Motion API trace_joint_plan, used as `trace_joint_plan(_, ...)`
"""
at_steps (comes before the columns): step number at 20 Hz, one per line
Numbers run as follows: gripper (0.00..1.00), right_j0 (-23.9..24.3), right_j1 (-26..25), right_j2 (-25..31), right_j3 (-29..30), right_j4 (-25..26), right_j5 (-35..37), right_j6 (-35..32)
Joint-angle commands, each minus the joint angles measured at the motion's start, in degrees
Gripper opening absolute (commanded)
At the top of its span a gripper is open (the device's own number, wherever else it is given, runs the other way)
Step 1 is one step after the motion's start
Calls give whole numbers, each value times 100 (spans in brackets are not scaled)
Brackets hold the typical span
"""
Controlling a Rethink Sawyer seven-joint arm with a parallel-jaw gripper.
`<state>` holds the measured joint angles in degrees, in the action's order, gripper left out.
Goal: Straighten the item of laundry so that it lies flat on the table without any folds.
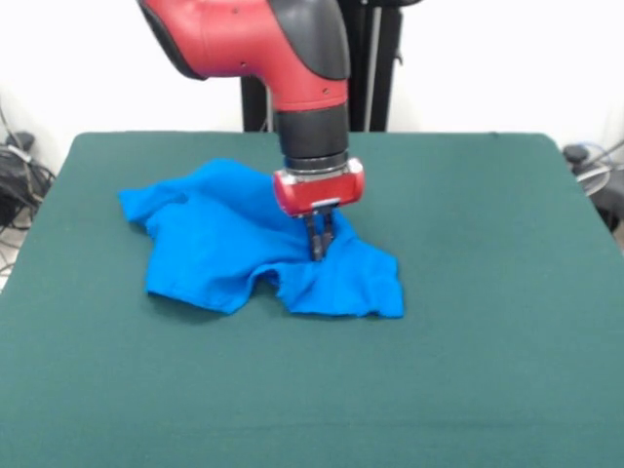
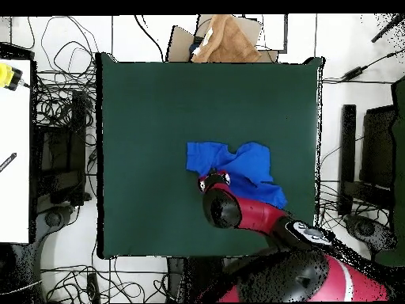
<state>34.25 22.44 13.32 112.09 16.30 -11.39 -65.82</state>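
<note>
Crumpled blue T-shirt [image 1: 244, 249] on green table [image 1: 487, 322], claw [image 1: 319, 255] pinched shut on its cloth, cardboard box [image 2: 225, 39] beyond table edge

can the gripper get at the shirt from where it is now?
Probably yes. The gripper is already down on the blue shirt, its fingers close together at the cloth, and nothing else lies on the table around it.

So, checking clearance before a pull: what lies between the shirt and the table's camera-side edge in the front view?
Nothing: front view shows bare green table from the shirt to that edge.
</note>
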Motion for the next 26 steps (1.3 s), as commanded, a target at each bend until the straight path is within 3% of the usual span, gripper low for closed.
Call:
trace_joint_plan(1, 0, -520, -334, 9, 994, -494, 79, -1886)
trace_joint_plan(26, 0, -258, -592, 175, 506, -392, 298, -1345)
